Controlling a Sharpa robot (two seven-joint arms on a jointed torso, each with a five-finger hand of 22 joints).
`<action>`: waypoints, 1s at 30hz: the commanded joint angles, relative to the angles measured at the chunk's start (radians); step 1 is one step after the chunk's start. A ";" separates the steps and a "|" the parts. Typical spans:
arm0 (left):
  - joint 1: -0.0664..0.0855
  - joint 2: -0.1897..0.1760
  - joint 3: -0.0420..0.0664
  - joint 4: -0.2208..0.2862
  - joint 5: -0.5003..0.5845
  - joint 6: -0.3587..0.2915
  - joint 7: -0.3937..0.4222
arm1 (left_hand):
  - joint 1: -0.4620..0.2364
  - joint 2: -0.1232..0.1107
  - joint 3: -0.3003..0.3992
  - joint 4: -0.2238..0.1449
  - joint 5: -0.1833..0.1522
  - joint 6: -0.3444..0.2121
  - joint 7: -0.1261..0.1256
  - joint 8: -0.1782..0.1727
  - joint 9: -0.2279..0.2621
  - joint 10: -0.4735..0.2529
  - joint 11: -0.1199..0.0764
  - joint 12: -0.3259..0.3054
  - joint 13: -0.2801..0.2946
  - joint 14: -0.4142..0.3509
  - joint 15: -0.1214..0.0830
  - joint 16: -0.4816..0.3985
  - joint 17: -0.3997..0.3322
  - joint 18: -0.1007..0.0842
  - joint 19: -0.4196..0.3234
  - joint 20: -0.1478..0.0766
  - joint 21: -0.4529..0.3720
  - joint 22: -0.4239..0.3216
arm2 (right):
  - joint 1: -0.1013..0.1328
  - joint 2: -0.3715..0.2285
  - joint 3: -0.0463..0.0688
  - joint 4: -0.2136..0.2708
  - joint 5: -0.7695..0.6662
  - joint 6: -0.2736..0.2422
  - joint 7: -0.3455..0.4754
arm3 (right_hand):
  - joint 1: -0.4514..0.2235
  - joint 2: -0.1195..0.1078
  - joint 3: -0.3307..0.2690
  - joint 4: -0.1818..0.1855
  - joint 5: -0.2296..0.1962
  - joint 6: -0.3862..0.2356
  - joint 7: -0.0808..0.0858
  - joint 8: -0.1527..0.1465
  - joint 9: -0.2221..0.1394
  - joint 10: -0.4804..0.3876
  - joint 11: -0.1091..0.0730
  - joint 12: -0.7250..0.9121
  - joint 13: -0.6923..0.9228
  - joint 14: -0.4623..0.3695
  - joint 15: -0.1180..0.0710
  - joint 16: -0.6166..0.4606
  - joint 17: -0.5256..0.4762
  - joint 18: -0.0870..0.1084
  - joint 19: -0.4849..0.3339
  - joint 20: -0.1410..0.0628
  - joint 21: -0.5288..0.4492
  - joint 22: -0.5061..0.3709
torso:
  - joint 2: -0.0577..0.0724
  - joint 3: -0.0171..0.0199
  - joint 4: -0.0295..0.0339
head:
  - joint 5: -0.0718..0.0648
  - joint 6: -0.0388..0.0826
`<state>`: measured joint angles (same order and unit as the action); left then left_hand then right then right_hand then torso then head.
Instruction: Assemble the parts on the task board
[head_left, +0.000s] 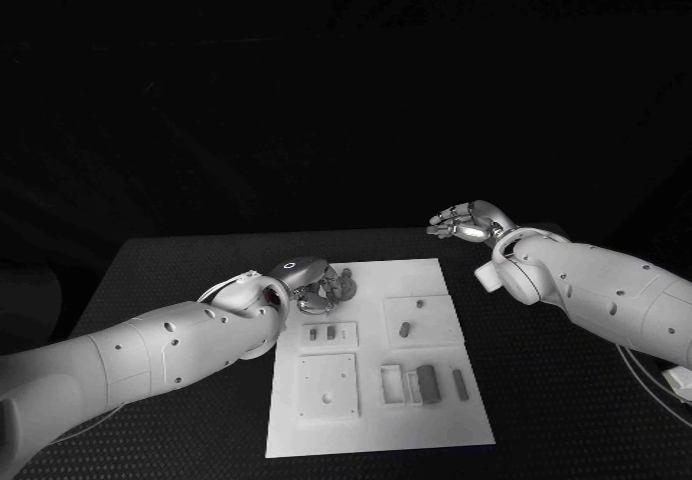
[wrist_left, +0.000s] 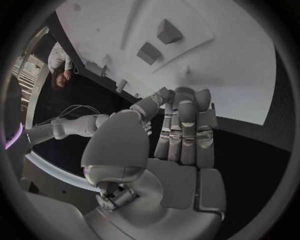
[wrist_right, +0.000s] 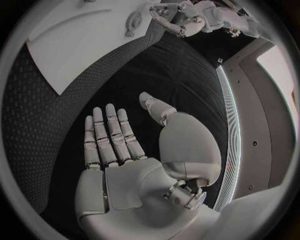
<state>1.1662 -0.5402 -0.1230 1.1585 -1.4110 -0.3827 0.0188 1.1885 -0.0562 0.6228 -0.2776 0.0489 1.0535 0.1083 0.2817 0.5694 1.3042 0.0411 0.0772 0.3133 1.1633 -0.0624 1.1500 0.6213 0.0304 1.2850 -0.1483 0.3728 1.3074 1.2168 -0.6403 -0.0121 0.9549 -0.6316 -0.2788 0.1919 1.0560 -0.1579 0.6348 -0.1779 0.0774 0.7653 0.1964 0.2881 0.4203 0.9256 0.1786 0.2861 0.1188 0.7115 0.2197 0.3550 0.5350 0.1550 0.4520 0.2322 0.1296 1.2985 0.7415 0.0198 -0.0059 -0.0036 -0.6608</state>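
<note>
We are observing the left hand (head_left: 320, 283) hovering at the far left corner of the task board (head_left: 433, 420), its fingers (wrist_left: 187, 135) curled around a grey round part. Two grey parts (wrist_left: 157, 42) are lying on the board just beyond those fingertips. The right hand (head_left: 464, 220) is hanging over the black table (head_left: 173, 270) past the board's far right corner, fingers (wrist_right: 109, 132) extended, thumb apart, holding nothing.

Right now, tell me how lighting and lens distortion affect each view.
Head view: dim, room black, the task board the brightest thing, the parts on it small and hard to read. Left wrist view: fisheye bends the board's edges; the left hand is evenly lit. Right wrist view: the table edge curves strongly; the right hand is clear against the dark table.
</note>
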 joint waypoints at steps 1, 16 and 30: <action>0.001 -0.024 0.004 0.028 0.035 0.004 0.024 | 0.001 0.008 0.007 -0.001 0.003 0.005 0.001 0.005 0.001 0.014 0.006 0.003 0.001 0.008 -0.001 0.004 0.001 0.061 0.002 -0.005 0.000 0.022 | 0.000 -0.002 0.000 0.002 -0.001 0.015 0.012 | -0.002 0.009 -0.003 0.003 0.002 -0.007 0.003 0.004 -0.001 -0.005 0.005 -0.001 -0.001 -0.007 -0.001 -0.005 0.002 -0.016 0.002 -0.004 -0.005 0.001 | 0.000 -0.0003 0.0004 | -0.001 0.001; 0.002 -0.093 0.008 0.075 0.008 0.128 -0.005 | 0.000 0.011 0.008 -0.001 0.003 0.005 0.001 0.004 0.001 0.014 0.006 0.002 0.001 0.009 -0.001 0.004 0.002 0.060 0.001 -0.005 -0.001 0.022 | 0.000 -0.005 0.000 0.002 -0.001 0.016 0.012 | -0.002 0.009 -0.003 0.003 0.002 -0.007 0.003 0.005 -0.002 -0.005 0.005 -0.001 -0.001 -0.007 -0.002 -0.005 0.002 -0.016 0.003 -0.004 -0.006 0.002 | 0.001 -0.0026 0.0013 | -0.006 0.000; 0.002 -0.078 0.007 0.058 -0.004 0.114 -0.007 | 0.000 0.012 0.009 -0.002 0.003 0.004 0.002 0.004 0.001 0.014 0.006 0.001 0.001 0.009 -0.002 0.005 0.003 0.059 0.001 -0.006 -0.001 0.022 | 0.000 -0.004 0.000 0.001 -0.001 0.016 0.013 | -0.002 0.009 -0.003 0.003 0.002 -0.007 0.003 0.005 -0.002 -0.005 0.005 -0.001 -0.002 -0.007 -0.001 -0.005 0.003 -0.016 0.003 -0.004 -0.007 0.003 | 0.002 -0.0004 -0.0016 | -0.004 -0.002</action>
<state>1.1668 -0.6225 -0.1161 1.2163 -1.4049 -0.2718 0.0115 1.1903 -0.0558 0.6269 -0.2786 0.0491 1.0522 0.1105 0.2835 0.5695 1.3074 0.0449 0.0755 0.3127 1.1683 -0.0642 1.1495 0.6230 0.0303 1.2867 -0.1463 0.3728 1.3080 1.2168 -0.6450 -0.0121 0.9546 -0.6315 -0.2774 0.1921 1.0560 -0.1579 0.6348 -0.1779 0.0774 0.7653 0.1964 0.2880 0.4195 0.9256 0.1786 0.2861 0.1181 0.7114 0.2196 0.3551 0.5367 0.1551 0.4520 0.2322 0.1259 1.3006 0.7428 0.0186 -0.0072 -0.0066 -0.6629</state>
